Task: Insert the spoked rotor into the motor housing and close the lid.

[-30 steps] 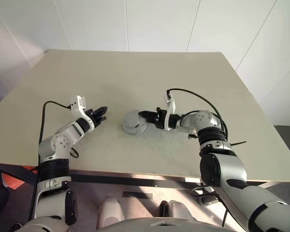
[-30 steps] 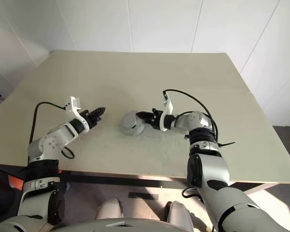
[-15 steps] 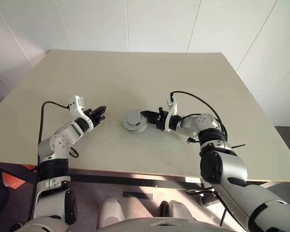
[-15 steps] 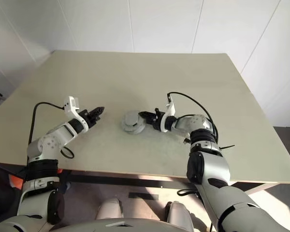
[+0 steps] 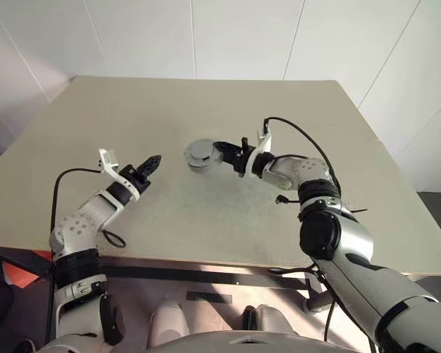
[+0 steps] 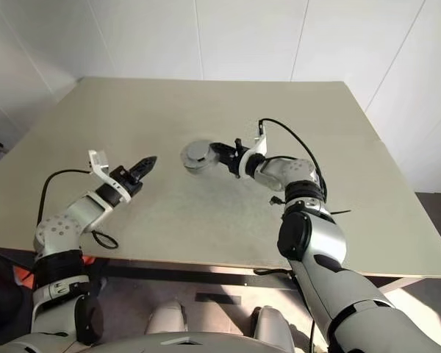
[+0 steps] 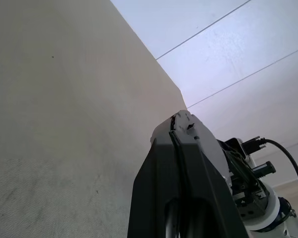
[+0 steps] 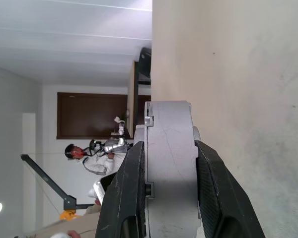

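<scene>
Now the right gripper (image 5: 219, 151) is carrying the motor housing (image 5: 201, 154) higher and further out over the counter (image 5: 206, 110) than it was a second ago, when the grey assembly was sitting low by the near middle of the surface. Its jaws are clamping the housing across its thickness; in the right wrist view the two black fingers (image 8: 130, 188) are pressing on both flat faces of the grey body (image 8: 170, 163). The left gripper (image 5: 153, 160) is hanging just above the counter, well apart from the housing, with its jaws clenched on nothing, its wrist rolled over from where it was.

Judging by this, the housing is being lifted clear and repositioned rather than worked on in place. From these views I cannot tell whether the rotor is already inside or whether the lid is on; the grey body is reading as one closed puck with a seam and small notches along its edge.

As for orientation, the puck is being held off the surface at the end of the right arm, with one round face turning up toward the head camera. Its short axis, the hub line, is running between the two fingers, and its broad diameter is lying crosswise to them.
</scene>
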You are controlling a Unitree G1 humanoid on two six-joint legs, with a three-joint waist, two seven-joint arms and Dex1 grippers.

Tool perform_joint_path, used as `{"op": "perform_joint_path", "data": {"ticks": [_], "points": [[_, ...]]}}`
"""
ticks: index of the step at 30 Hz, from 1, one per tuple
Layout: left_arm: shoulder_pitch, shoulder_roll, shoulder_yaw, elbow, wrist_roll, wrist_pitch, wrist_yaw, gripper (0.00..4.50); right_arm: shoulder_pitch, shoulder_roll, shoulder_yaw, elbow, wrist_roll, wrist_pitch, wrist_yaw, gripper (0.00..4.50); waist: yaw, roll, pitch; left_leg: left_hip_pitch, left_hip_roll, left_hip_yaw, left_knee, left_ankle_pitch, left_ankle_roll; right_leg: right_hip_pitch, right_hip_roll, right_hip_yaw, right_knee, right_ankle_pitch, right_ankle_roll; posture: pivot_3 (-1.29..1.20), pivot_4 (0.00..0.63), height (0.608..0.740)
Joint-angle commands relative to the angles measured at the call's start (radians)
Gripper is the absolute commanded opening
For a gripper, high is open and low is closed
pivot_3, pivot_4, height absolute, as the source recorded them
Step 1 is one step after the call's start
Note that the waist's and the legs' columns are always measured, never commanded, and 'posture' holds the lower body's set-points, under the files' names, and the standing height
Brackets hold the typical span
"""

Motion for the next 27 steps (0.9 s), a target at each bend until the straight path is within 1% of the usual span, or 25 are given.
{"op": "perform_joint_path", "data": {"ticks": [1,6,8,11,13,16,17,22,26,27], "points": [[-0.013,-0.012,0.022,-0.013,-0.056,-0.01,0.01,0.0,-0.07,0.0,-0.049,-0.04,0.08,0.013,-0.017,1.17,0.002,0.0,0.0,0.0,0.0,0.0,0.0,0.0,0.0,0.0,0.0,0.0,0.0,0.0,0.0,0.0,0.0,0.74],[-0.016,-0.033,0.013,-0.022,-0.1,-0.002,0.003,0.0,-0.074,0.015,-0.054,-0.054,0.103,0.04,-0.048,1.17,0.005,0.0,0.0,0.0,0.0,0.0,0.0,0.0,0.0,0.0,0.0,0.0,0.0,0.0,0.0,0.0,0.0,0.74],[-0.016,-0.026,-0.018,-0.034,-0.082,0.003,0.006,0.0,-0.068,0.017,-0.046,-0.059,0.098,0.041,-0.049,1.17,0.004,0.0,0.0,-0.001,0.0,0.0,0.0,0.0,0.0,-0.001,0.0,0.0,0.0,0.0,0.0,0.0,0.0,0.74],[-0.01,-0.016,-0.059,-0.04,-0.015,-0.067,-0.01,0.0,-0.059,0.017,-0.033,-0.06,0.082,0.027,-0.047,1.17,0.005,0.0,0.0,-0.001,0.0,-0.001,0.0,0.0,0.0,-0.001,0.0,0.0,0.0,0.0,0.0,0.0,0.0,0.74],[-0.009,-0.017,-0.064,-0.037,-0.01,-0.09,-0.023,0.0,-0.053,0.017,-0.023,-0.062,0.075,0.02,-0.045,1.17,0.005,0.0,0.0,-0.001,0.0,-0.001,0.0,0.0,0.0,-0.001,0.0,0.0,0.0,0.0,0.0,0.0,0.0,0.74],[-0.012,-0.018,-0.059,-0.025,-0.013,-0.111,-0.026,0.57,-0.044,0.02,-0.006,-0.067,0.067,0.011,-0.044,1.17,0.005,0.0,0.0,-0.001,0.0,-0.001,0.0,0.0,0.0,-0.001,0.0,0.0,0.0,0.0,0.0,0.0,0.0,0.74],[-0.013,-0.018,-0.057,-0.025,-0.022,-0.109,-0.03,0.86,-0.043,0.019,-0.002,-0.067,0.068,0.011,-0.043,1.17,0.005,0.0,0.0,-0.001,0.0,-0.001,0.0,0.0,0.0,-0.001,0.0,0.0,0.0,0.0,0.0,0.0,0.0,0.74],[-0.023,-0.033,-0.025,-0.022,-0.117,-0.068,-0.023,2.58,-0.045,0.015,0.006,-0.069,0.081,0.025,-0.039,1.17,0.005,0.0,0.0,-0.002,0.0,-0.001,0.001,0.0,0.0,-0.001,0.0,0.0,0.0,0.0,0.0,0.0,0.0,0.74],[-0.049,-0.045,0.004,0.043,-0.21,-0.001,0.027,3.91,-0.057,0.018,-0.006,-0.077,0.106,0.062,-0.042,1.17,0.005,0.0,0.0,-0.002,0.0,-0.001,0.001,0.0,0.0,-0.001,0.0,0.0,0.0,0.0,0.0,0.0,0.0,0.74],[-0.055,-0.049,0.007,0.055,-0.227,0.011,0.034,3.91,-0.061,0.02,-0.013,-0.081,0.115,0.074,-0.047,1.17,0.006,0.0,0.0,-0.002,0.0,-0.001,0.001,0.0,0.0,-0.001,0.0,0.0,0.0,0.0,0.0,0.0,0.0,0.74]]}}
